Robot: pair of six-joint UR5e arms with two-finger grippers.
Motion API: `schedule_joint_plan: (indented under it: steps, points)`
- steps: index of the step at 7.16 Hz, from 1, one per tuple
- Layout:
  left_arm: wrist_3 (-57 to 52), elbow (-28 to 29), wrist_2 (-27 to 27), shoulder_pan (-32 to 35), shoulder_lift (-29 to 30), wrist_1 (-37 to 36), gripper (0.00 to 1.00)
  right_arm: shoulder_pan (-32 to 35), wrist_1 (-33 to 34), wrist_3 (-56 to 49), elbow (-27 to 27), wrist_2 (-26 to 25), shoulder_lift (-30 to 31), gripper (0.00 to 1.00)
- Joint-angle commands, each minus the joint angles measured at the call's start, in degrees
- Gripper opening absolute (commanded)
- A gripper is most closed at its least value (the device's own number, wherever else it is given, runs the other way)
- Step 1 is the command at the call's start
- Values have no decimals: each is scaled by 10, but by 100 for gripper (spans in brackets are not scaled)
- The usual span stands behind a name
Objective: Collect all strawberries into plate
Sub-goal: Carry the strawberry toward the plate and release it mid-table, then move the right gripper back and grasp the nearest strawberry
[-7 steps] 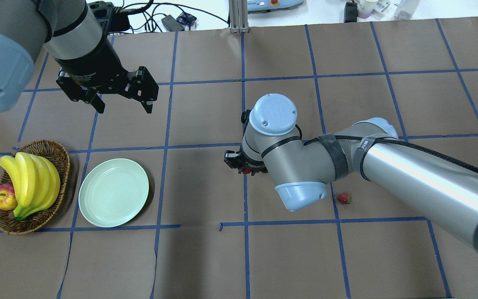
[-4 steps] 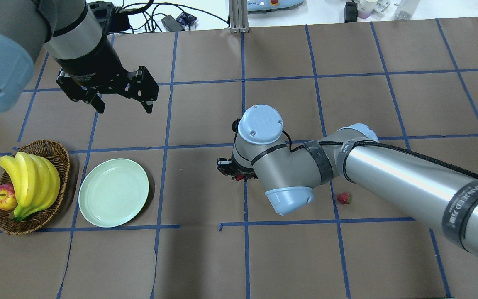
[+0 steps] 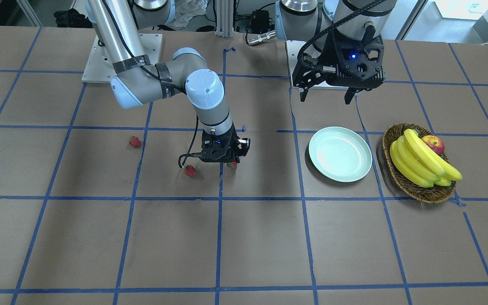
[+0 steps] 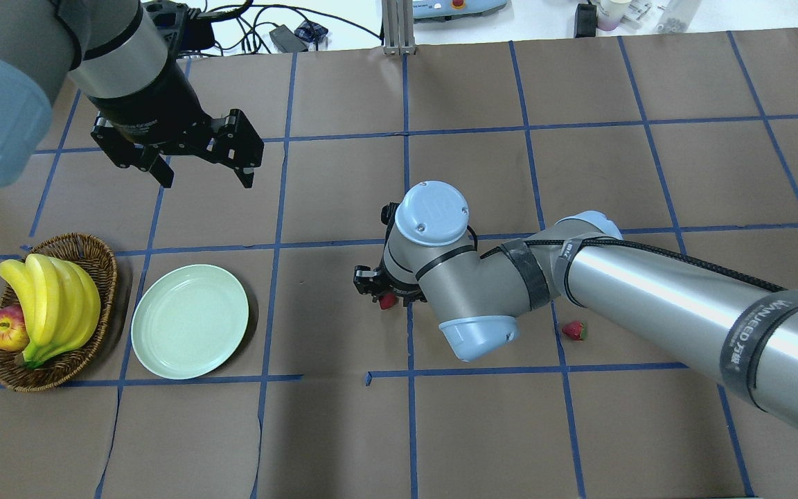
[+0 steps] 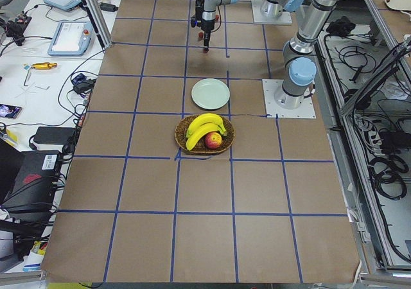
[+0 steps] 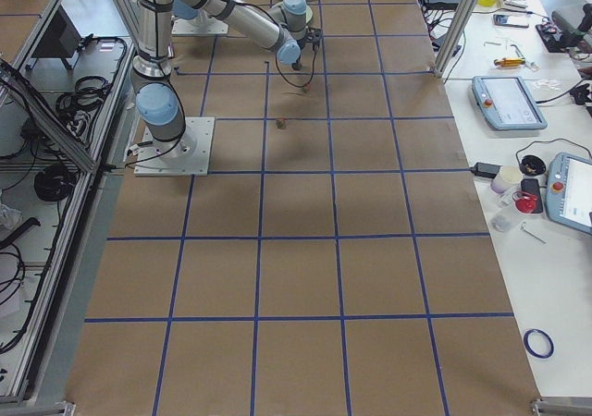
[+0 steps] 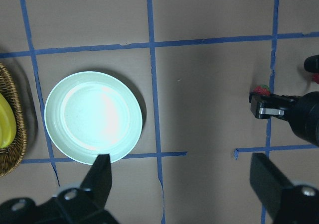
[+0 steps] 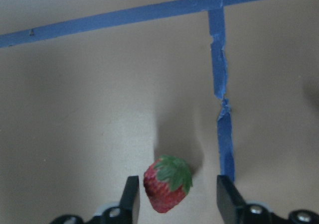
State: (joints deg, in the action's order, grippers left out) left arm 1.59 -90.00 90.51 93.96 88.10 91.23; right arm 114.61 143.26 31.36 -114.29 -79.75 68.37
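Note:
My right gripper (image 4: 384, 296) is half open around a strawberry (image 8: 168, 189) on the table, right of the plate (image 4: 190, 321). This strawberry also shows in the front view (image 3: 232, 164). A second strawberry (image 3: 189, 170) lies on the table beside the gripper and is hidden under the arm in the overhead view. A third strawberry (image 4: 574, 330) lies further right. The pale mint-green plate (image 3: 340, 153) holds nothing. My left gripper (image 4: 206, 179) is open, hanging above the table behind the plate.
A woven wicker basket (image 4: 98, 253) with bananas (image 4: 52, 305) and an apple (image 4: 7, 330) stands left of the plate. The right arm's elbow and forearm (image 4: 648, 291) stretch across the right half of the table. Blue tape lines grid the brown surface.
My right gripper has moved left toward the plate, carrying the strawberry with it. The left gripper has stayed nearly in place.

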Motion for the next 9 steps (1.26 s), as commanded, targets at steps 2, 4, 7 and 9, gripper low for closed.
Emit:
schedule_joint_plan:
  steps: [2,4,7,9]
  points:
    - [-1,-1,0,0,1,0,100,-70,-144,-91,-4,-82,65,100]
    - [2,-3,0,0,2,0,100,-163,-171,-214,-36,-98,88,100]
    - [1,-9,0,0,-1,0,100,-259,-224,-390,-87,-120,151,100]
    - [1,-13,0,0,-2,-1,100,-271,-196,-406,-141,-124,155,100]
